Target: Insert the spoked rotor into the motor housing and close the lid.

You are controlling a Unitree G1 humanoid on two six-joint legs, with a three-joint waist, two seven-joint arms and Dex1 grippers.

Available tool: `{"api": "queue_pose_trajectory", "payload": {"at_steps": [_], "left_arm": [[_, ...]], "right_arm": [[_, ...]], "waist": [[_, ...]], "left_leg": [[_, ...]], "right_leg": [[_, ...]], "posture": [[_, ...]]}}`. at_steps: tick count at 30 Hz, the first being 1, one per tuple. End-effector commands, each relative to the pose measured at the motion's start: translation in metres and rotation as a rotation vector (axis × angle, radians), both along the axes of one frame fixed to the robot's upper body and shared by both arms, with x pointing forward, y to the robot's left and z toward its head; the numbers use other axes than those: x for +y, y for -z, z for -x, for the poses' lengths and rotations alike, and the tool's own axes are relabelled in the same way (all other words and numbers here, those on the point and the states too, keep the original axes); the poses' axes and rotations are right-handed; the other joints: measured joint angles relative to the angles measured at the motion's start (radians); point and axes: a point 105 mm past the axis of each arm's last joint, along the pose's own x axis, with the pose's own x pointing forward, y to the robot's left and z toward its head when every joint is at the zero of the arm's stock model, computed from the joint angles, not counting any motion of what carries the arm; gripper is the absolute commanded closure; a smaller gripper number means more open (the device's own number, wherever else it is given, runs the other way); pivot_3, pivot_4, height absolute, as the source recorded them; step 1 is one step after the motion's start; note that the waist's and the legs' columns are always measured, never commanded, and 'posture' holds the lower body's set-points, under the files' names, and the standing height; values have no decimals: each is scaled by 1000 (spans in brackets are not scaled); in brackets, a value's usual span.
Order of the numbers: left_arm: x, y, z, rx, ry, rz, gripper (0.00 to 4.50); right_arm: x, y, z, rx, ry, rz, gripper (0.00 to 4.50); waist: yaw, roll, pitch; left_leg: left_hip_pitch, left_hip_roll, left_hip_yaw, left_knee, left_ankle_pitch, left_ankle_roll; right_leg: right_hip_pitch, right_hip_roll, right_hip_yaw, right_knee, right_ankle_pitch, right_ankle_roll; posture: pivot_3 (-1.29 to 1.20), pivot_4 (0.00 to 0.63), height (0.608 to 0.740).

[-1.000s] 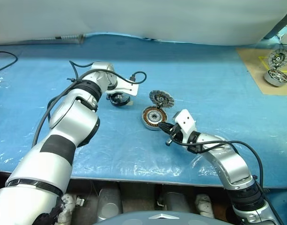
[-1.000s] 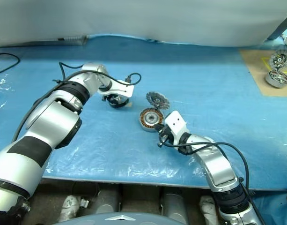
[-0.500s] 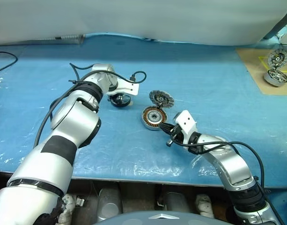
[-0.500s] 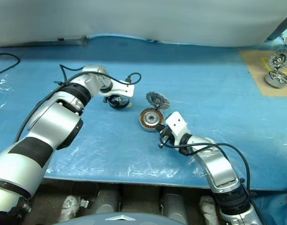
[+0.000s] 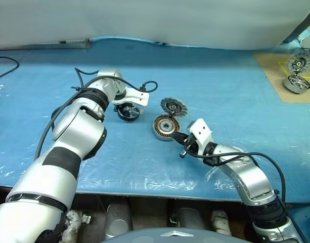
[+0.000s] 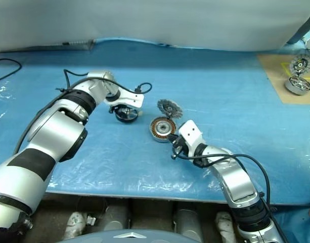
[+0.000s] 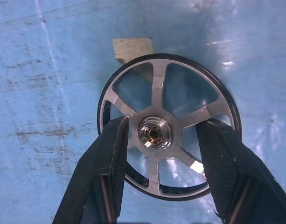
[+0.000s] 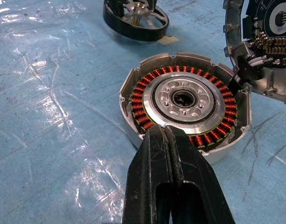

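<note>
We see a blue plastic sheet (image 5: 220, 81) covering the table, wrinkled and shiny near its front edge. At the far right corner lies a tan board (image 5: 276, 76) with yellow markings, and on it stand two more motor parts (image 5: 297, 73), one behind the other. A black cable (image 5: 5, 63) loops at the far left edge, and a small tan block (image 7: 132, 48) lies on the sheet.

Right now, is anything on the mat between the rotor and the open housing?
Yes, a small tan block. The spoked rotor lies flat with the left gripper straddling its hub. Past the block, bare blue mat runs to the motor housing, whose lid stands open behind. The shut right gripper touches the housing's near rim.
</note>
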Motion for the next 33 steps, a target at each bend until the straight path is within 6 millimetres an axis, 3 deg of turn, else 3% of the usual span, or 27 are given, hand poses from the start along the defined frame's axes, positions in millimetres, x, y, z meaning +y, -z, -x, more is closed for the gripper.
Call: {"api": "queue_pose_trajectory", "payload": {"at_steps": [1, 24, 30, 33], "left_arm": [[12, 15, 14, 124, 14, -51, 2140], [18, 27, 18, 146, 30, -61, 2140], [17, 30, 18, 146, 31, -56, 3520], [16, 29, 17, 138, 29, -42, 3577]], "right_arm": [[0, -12, -2, -43, -4, -9, 4500], [5, -13, -7, -52, 0, -25, 4500], [5, -12, -7, -52, 2, -26, 4500], [4, -12, -7, -52, 3, -25, 4500]], "waist": [[0, 0, 0], [0, 0, 0], [3, 4, -2], [3, 4, -2]], "left_leg": [[1, 0, 0, 0, 0, 0], [13, 0, 1, -2, 0, 0], [14, 0, 1, -2, 0, 0], [14, 0, 2, -2, 0, 0]], "right_leg": [[1, 0, 0, 0, 0, 0], [12, -1, 1, -1, -1, -1], [13, -1, 1, -2, -1, -1], [13, -2, 1, -2, -1, 0]], "posture": [[0, 150, 740], [0, 150, 740], [0, 150, 740], [0, 150, 740]]}}
